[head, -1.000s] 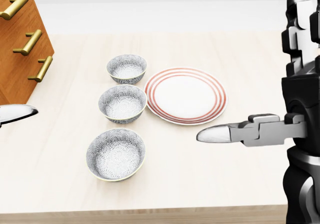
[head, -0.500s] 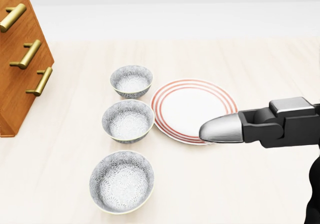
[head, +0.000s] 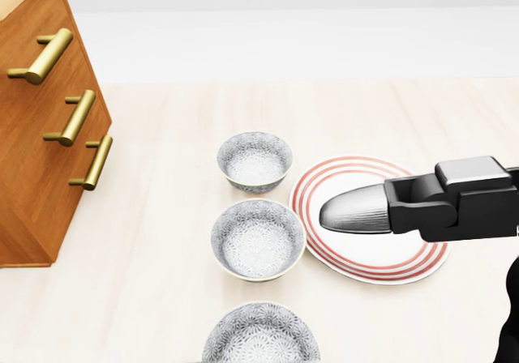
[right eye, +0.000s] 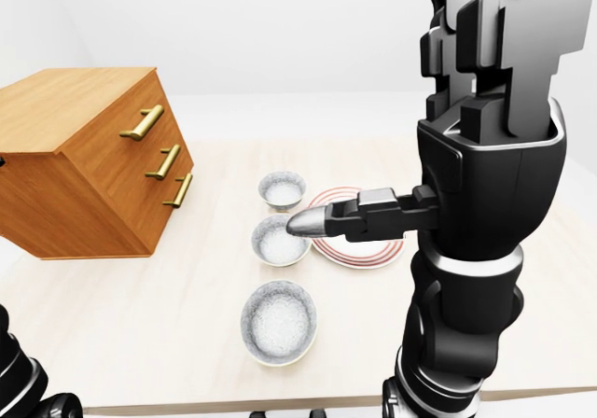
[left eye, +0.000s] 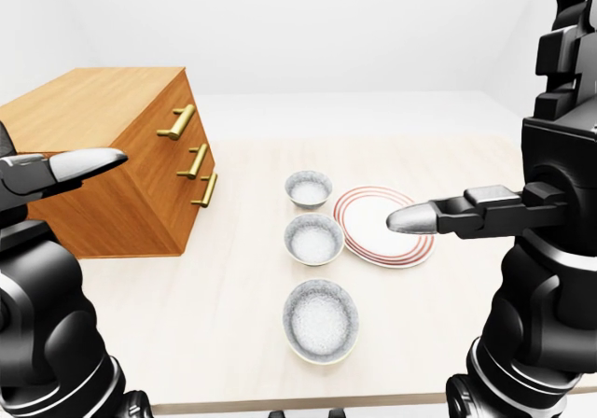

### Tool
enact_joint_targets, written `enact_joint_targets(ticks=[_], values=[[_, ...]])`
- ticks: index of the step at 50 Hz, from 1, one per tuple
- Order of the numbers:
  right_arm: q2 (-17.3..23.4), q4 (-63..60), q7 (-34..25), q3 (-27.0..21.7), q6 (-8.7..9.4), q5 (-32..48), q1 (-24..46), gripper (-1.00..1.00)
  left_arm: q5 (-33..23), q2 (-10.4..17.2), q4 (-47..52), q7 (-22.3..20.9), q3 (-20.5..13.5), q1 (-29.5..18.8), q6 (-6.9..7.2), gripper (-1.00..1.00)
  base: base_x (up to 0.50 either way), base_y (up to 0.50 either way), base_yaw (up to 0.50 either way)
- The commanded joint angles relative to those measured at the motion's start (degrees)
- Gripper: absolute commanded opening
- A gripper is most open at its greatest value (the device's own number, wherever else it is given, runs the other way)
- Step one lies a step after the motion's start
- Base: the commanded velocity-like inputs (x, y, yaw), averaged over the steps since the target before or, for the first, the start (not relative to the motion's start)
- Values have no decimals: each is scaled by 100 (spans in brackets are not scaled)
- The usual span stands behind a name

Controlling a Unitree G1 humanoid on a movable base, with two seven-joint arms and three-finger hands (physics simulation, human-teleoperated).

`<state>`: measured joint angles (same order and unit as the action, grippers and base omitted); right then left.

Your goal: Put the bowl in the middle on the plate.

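Note:
Three patterned grey bowls stand in a column on the pale table (head: 154, 217). The middle bowl (head: 258, 239) sits upright, just left of the red-ringed white plate (head: 357, 169). The far bowl (head: 255, 161) is above it in the head view, and the near bowl (head: 259, 340) is cut by the bottom edge. My right hand (head: 357, 209) hovers over the plate, one silver fingertip pointing left toward the middle bowl; it is open and holds nothing. My left hand (left eye: 86, 163) floats open at the far left of the left-eye view, well away from the bowls.
A wooden drawer chest (head: 36, 144) with brass handles stands on the table's left side, near the bowls. The table's near edge (left eye: 308, 404) runs along the bottom of the left-eye view. My right forearm (right eye: 476, 203) fills much of the right-eye view.
The head camera has shifted, so bowls, plate and chest sit further right and lower. My right hand now lies over the plate. The left fingertip has left the head view.

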<state>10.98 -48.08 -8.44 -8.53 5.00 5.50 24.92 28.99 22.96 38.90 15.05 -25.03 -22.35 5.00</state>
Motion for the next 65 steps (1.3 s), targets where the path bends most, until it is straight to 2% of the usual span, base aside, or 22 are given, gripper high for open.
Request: enact_joint_targets(ticks=[1, 6, 14, 15, 18, 23, 32, 37, 43, 46, 48, 50, 55, 59, 60, 63, 65], values=[[28, -63, 12, -49, 0, 7, 62, 100, 39, 40, 10, 27, -15, 2, 0, 100, 0, 50, 0], [13, -86, 63, -88, 0, -68, 52, 100, 29, 36, 2, 13, -20, 7, 0, 100, 0, 48, 0], [105, -71, 94, -102, 0, -48, 35, 100, 4, 26, -3, -13, -15, 14, 0, 100, 0, 4, 0], [803, 281, -89, 330, 0, 1151, -383, 100, -4, 19, 42, -27, -10, 48, 0, 100, 0, 0, 0], [421, 344, -588, 216, 0, 1764, -354, 100, -13, 7, 57, -31, -6, 39, 0, 100, 0, 0, 0], [170, 405, -913, 126, 0, 2148, -297, 100, -13, 2, 64, -28, -6, 27, 0, 100, 0, 0, 0], [132, 570, -1187, 121, 0, 2687, -281, 100, 0, 12, 68, -16, -9, 13, 0, 100, 0, 0, 0], [139, 691, -1432, 271, 0, 3316, -335, 100, 8, 15, 60, -17, -19, 21, 0, 100, 0, 0, 0], [-124, 859, -1432, 231, 0, 3541, -273, 100, -3, 10, 55, -23, -11, 27, 0, 100, 0, 0, 0], [45, 951, -1562, 377, 0, 3920, -372, 100, -2, 13, 48, -24, -19, 24, 0, 100, 0, 0, 0], [-60, 953, -1630, 396, 0, 4167, -382, 100, 1, 18, 44, -18, -21, 20, 0, 100, 0, 0, 0], [73, 1068, -1653, 470, 0, 4647, -344, 100, 1, 17, 51, -18, -19, 24, 0, 100, 0, 0, 0], [-5, 1276, -1954, 427, 0, 5106, -431, 100, 12, 27, 47, -12, -33, 22, 0, 100, 0, 0, 0], [-217, 1174, -2263, 366, 0, 5081, -415, 100, 15, 28, 48, -9, -30, 25, 0, 100, 0, 0, 0], [-310, 1079, -2318, 321, 0, 4841, -360, 100, 9, 26, 48, -13, -26, 29, 0, 100, 0, 0, 0], [-103, 1087, -2439, 404, 0, 4896, -477, 100, -12, 14, 36, -29, -15, 37, 0, 100, 0, 0, 0], [-121, 1141, -2555, 404, 0, 4855, -575, 100, 4, 13, 41, -25, -21, 33, 0, 100, 0, 0, 0]])
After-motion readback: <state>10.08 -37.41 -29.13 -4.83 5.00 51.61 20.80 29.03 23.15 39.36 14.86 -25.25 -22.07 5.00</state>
